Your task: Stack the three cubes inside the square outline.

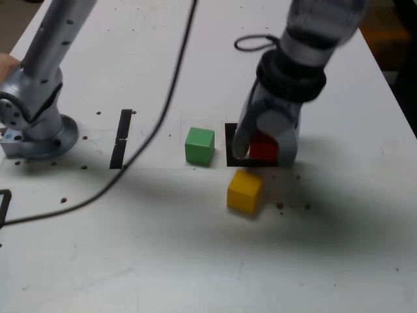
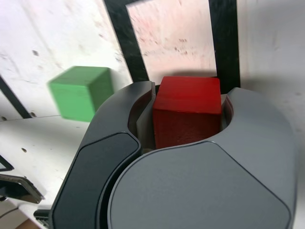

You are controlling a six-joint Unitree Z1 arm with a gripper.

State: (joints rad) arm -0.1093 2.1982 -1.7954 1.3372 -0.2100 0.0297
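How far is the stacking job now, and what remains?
Nothing is stacked yet. In hand: the gripper has its jaws shut on the red cube, over the square outline. Left to do: the green cube and the yellow cube sit apart on the table, outside the outline.

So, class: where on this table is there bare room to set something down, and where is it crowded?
Free: the wide stretch in front of the yellow cube, and between the cable and green cube. Crowded: around the square outline, where the gripper holds the red cube.
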